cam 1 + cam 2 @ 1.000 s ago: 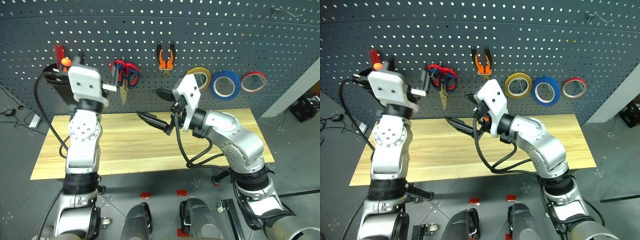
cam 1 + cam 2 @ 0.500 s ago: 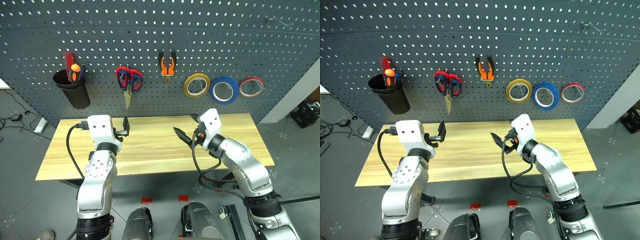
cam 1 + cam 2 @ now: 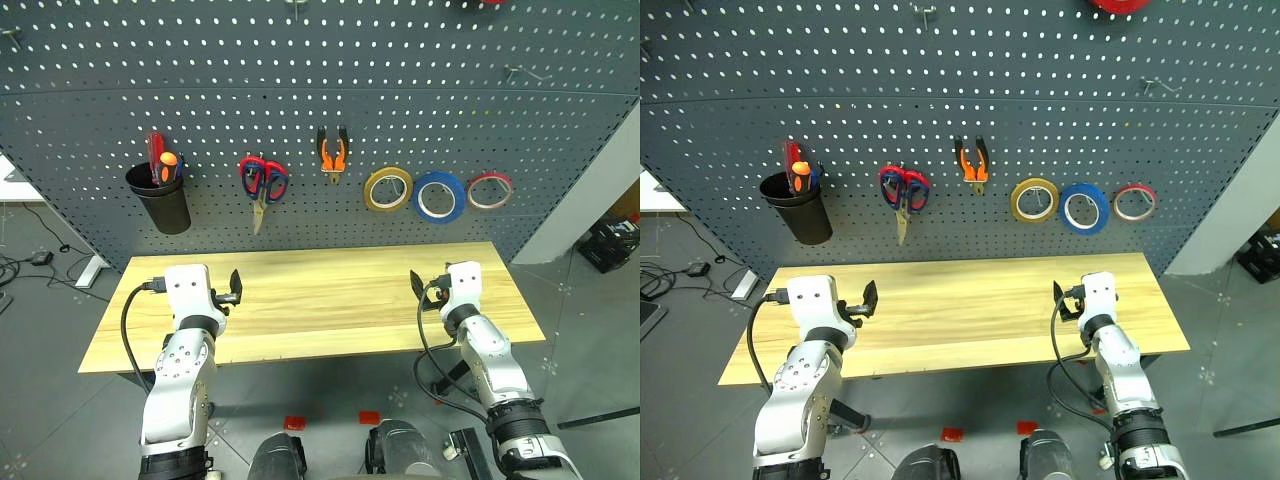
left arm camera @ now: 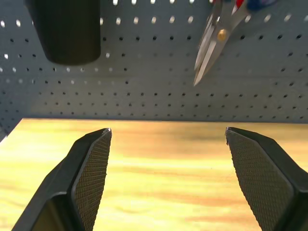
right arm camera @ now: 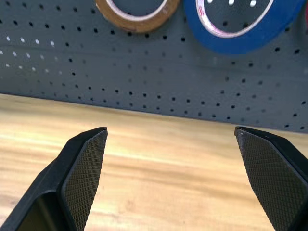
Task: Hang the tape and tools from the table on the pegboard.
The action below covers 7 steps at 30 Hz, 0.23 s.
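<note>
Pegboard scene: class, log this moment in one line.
pegboard: blue tape, pliers, scissors hung | table: bare | left end effector: open | right end effector: open

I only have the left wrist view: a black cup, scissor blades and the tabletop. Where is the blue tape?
Observer: The blue tape hangs on the pegboard, between a yellow ring and a red ring.
Operator: And the pliers?
Observer: The pliers hang handles up on the board, between the scissors and the yellow ring.
Operator: Is the right tool holding anything?
Observer: No. The right tool is open with nothing between its fingers, over the table.
</note>
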### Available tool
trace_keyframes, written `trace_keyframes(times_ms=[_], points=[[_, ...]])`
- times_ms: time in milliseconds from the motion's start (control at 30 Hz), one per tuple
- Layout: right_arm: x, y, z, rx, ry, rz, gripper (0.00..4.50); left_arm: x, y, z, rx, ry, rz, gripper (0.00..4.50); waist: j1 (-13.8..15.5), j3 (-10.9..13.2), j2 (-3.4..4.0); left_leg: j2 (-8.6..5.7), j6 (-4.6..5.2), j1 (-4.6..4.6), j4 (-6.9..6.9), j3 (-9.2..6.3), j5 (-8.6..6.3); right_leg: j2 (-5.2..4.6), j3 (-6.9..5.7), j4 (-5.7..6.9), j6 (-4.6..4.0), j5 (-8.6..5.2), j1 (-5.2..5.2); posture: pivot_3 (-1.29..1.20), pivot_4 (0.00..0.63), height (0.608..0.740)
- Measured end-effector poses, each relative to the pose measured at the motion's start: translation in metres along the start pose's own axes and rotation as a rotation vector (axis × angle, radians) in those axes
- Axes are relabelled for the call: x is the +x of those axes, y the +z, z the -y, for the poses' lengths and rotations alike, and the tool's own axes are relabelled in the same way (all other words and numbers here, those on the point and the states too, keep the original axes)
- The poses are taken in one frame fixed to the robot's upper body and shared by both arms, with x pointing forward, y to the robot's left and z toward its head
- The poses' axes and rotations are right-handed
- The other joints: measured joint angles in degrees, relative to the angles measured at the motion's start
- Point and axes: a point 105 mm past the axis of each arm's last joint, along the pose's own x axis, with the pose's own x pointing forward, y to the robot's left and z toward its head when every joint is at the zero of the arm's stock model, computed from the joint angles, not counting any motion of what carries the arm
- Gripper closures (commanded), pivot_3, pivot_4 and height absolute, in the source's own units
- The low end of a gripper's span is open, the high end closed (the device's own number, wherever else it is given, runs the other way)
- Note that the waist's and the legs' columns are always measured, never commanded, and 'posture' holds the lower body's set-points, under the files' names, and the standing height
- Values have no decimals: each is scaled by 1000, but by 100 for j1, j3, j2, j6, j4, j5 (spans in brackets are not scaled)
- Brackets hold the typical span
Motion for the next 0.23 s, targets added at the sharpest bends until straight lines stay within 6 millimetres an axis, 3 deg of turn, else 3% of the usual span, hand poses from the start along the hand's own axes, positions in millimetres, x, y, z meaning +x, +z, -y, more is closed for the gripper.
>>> trace_keyframes(times_ms=[233], points=[[7, 7, -4, 2, 21, 25, 0, -2, -4, -7, -11, 41, -6, 517, 4, -141, 20, -1, 0, 5, 0, -2, 0, 0, 1, 0, 0, 0, 4, -131, 16, 740]])
